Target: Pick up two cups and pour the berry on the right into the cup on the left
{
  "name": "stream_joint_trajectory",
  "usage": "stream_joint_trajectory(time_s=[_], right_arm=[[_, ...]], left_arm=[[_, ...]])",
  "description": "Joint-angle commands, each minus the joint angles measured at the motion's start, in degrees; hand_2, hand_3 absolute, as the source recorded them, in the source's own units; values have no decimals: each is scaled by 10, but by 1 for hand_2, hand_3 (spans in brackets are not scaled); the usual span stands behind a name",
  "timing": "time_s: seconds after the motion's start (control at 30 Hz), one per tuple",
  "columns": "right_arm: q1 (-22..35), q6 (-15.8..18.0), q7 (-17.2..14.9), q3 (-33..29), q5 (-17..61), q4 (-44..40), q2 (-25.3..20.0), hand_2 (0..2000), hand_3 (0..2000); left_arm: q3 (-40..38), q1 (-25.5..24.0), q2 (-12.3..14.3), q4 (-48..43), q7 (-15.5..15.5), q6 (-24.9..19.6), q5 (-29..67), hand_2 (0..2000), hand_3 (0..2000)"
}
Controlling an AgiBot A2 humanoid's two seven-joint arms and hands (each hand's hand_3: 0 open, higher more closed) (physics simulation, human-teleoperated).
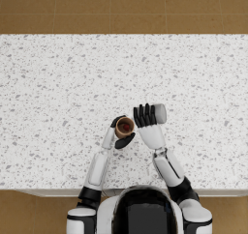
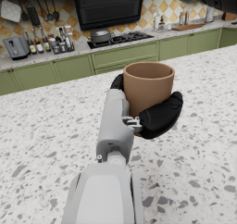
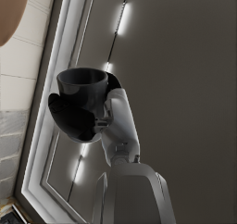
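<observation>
Both white arms rise from the bottom of the head view, and beyond them spreads the big speckled counter (image 1: 58, 83), with both cups held clear above it. Right hand (image 1: 147, 121) next: its dark fingers (image 1: 144, 116) are wrapped round the grey cup (image 1: 160, 113), which lies tipped on its side, mouth turned toward the robot's left, and the right wrist view shows that same cup gripped firmly, rim free. Left hand (image 1: 122, 131) has its fingers and thumb closed around the brown cup (image 1: 124, 126), held upright just beside the grey one, the two hands nearly touching. Smallest of all, a reddish spot sits inside the brown cup, looks like the berry (image 1: 125, 126), so I'd judge the pour is at or just past its tipping point. To do this well: keep the brown cup steady and level, its mouth directly under the grey rim. From above, that rim seems to sit beside the brown mouth, not clearly over it, so hold the tilt until the grey cup is surely empty, though its inside can't be read here. Then roll the grey cup back slowly, no jerks, or a berry could bounce out onto the counter
</observation>
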Motion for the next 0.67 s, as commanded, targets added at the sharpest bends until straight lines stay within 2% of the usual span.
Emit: stream_joint_trajectory(time_s=[0.03, 0.67], right_arm=[[4, 0, 0, -9, 9, 1, -6, 2000, 1280], [-10, 0, 0, -10, 33, -3, -4, 2000, 1280]], left_arm=[[-5, 3, 2, -10, 0, 0, 0, 2000, 1280], [-14, -9, 1, -17, 0, -2, 0, 2000, 1280]])
